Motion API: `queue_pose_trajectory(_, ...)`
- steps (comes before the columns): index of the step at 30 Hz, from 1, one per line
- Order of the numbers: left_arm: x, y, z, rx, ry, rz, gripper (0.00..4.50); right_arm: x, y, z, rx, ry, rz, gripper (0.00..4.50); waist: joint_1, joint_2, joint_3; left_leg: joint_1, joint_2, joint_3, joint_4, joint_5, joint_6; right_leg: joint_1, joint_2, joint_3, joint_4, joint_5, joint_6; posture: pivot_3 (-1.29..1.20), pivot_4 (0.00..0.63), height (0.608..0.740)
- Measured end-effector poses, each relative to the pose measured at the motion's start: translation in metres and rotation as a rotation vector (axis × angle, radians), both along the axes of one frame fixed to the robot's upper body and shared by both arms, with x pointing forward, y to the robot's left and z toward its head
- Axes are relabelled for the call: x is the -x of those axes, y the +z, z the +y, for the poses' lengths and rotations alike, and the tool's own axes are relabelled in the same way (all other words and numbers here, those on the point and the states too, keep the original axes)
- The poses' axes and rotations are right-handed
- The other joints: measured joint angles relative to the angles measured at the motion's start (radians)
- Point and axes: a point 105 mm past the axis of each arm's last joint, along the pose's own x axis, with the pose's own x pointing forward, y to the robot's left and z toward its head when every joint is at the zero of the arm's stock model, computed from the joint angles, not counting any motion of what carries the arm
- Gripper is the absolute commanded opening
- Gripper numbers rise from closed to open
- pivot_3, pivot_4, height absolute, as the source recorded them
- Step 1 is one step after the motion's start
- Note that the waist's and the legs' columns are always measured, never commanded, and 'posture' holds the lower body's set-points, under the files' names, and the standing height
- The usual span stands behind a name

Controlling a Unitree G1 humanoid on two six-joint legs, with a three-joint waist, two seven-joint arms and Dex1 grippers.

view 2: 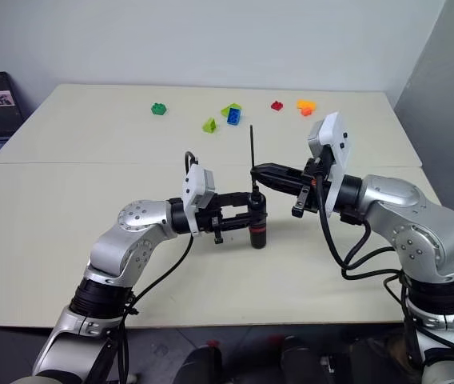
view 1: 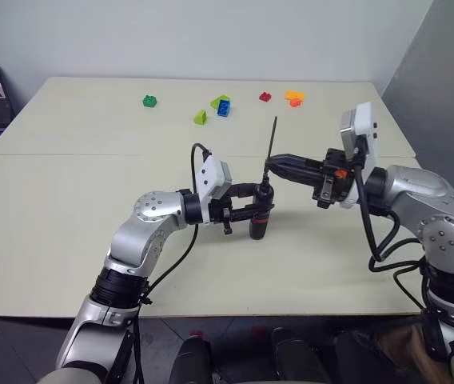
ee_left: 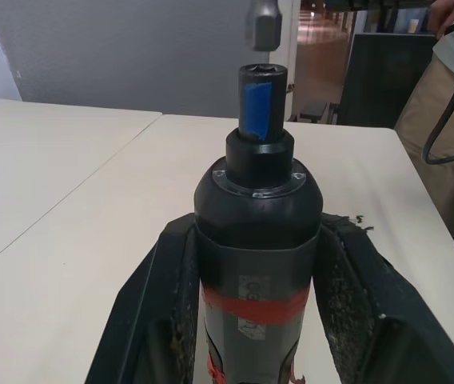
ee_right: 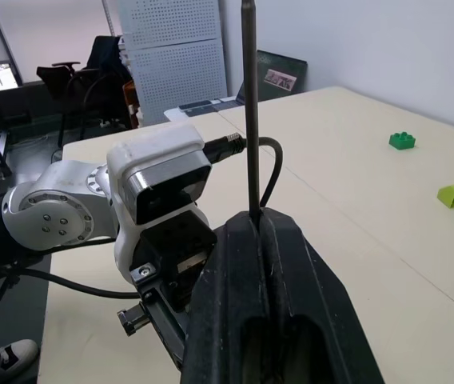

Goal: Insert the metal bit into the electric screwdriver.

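Note:
The electric screwdriver point(view 1: 258, 230) is held upright above the table, and my left gripper point(view 1: 259, 210) is shut on its dark body, just above a red band point(ee_left: 256, 306). Its narrow nose point(ee_left: 260, 108) points up with an open socket. My right gripper point(view 1: 268, 166) is shut on the metal bit point(view 1: 272, 140), a thin dark rod that stands upright. In the right wrist view the metal bit point(ee_right: 251, 104) rises from between the closed fingers. The bit's lower end point(ee_left: 263, 24) hangs just above the nose, with a small gap between them.
Toy bricks lie at the table's far side: green point(view 1: 149, 101), yellow-green point(view 1: 201, 118), blue point(view 1: 223, 106), red point(view 1: 264, 97) and orange point(view 1: 294, 98). A seam crosses the tabletop point(view 1: 67, 200). A person's trouser leg point(ee_left: 439, 128) stands beyond the near edge.

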Motion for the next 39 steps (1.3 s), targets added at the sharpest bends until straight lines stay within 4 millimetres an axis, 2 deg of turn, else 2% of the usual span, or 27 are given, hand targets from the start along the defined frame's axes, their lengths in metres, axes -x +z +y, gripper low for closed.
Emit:
queue_pose_trajectory(15,0.0001,0.0000,0.0001,-0.001,-0.001,-0.001,1.64,0.0051,0.0024,0.0080,-0.008,-0.103,-0.009,0.00,0.000,0.000,0.000,0.000,0.000,0.000,0.000,0.000,0.000,0.000,0.000,0.000,0.000,0.000,0.000,0.00,0.150,0.740)
queue_pose_trajectory(27,0.0006,0.0000,0.0000,-0.004,-0.006,-0.005,1.64,0.0044,-0.0049,0.0035,0.020,-0.185,0.006,0.00,0.000,0.000,0.000,0.000,0.000,0.000,0.000,0.000,0.000,0.000,0.000,0.000,0.000,0.000,0.000,0.00,0.150,0.740)
queue_pose_trajectory(39,0.0012,0.0000,-0.0001,-0.008,-0.012,-0.011,1.64,0.0098,-0.0004,0.0004,-0.002,-0.193,0.014,0.00,0.000,0.000,0.000,0.000,0.000,0.000,0.000,0.000,0.000,0.000,0.000,0.000,0.000,0.000,0.000,0.00,0.150,0.740)
